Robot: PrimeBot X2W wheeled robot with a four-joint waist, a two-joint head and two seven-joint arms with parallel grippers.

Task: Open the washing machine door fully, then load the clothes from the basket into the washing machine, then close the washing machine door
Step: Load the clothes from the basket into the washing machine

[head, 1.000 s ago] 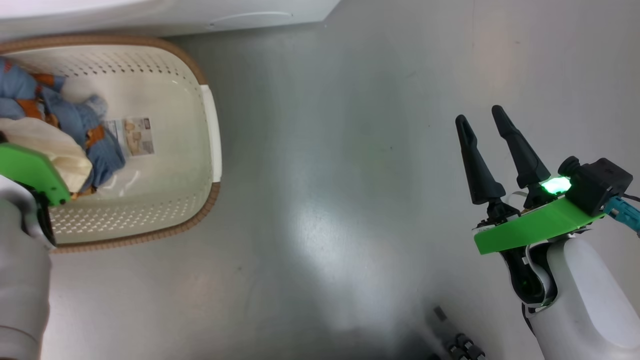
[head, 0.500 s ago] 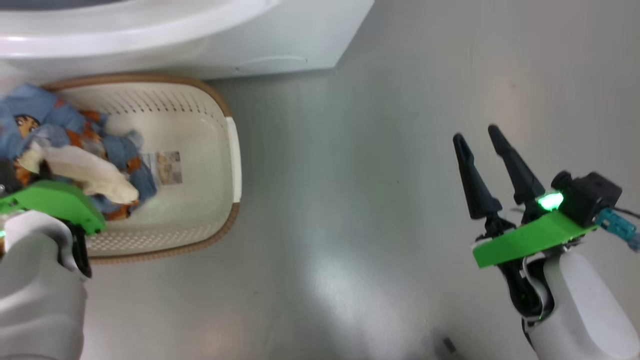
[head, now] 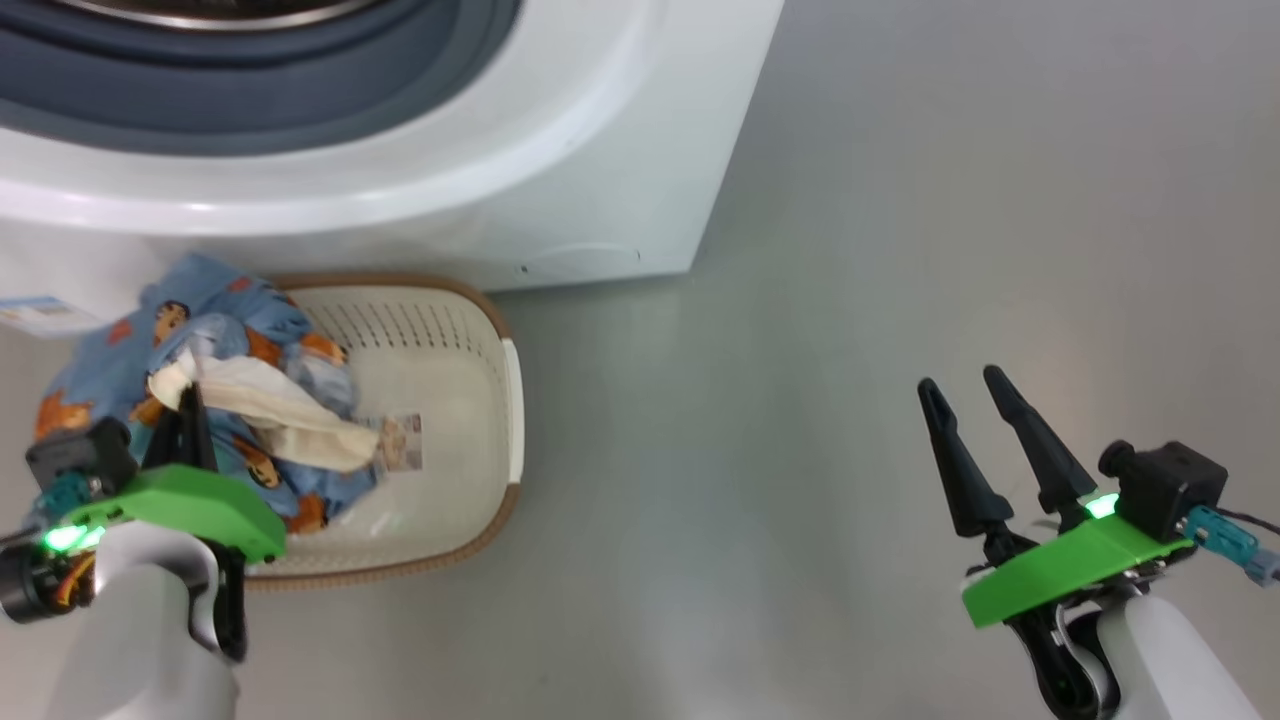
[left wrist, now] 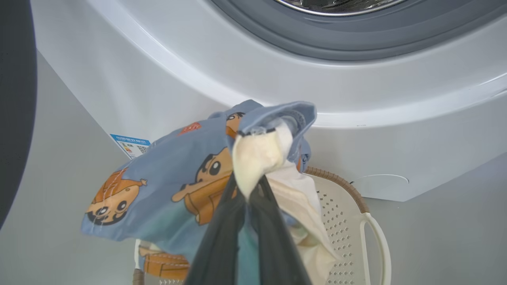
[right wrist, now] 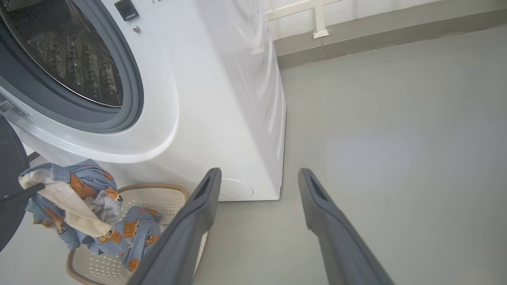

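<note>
My left gripper (left wrist: 247, 189) is shut on the clothes (left wrist: 166, 178), pinching the cream piece with the blue bear-print fabric draped around it. In the head view the clothes (head: 230, 350) hang from the left gripper (head: 192, 395) above the left half of the basket (head: 490, 430), their lower end still trailing into it. The washing machine (head: 560, 150) stands right behind, its steel drum (right wrist: 67, 51) showing inside the grey seal. The washing machine door (right wrist: 8, 178) is swung out at the left edge. My right gripper (head: 960, 385) is open over bare floor to the right.
Grey floor (head: 850, 250) stretches to the right of the machine and basket. A blue energy sticker (left wrist: 130, 144) and a round service cap (head: 580, 262) sit low on the machine's front. A wall base (right wrist: 376, 35) runs behind.
The head camera has tilted up, bringing the machine's opening into view. My left gripper has risen with the clothes, lifting most of the bundle out of the basket. The right gripper stays open.
</note>
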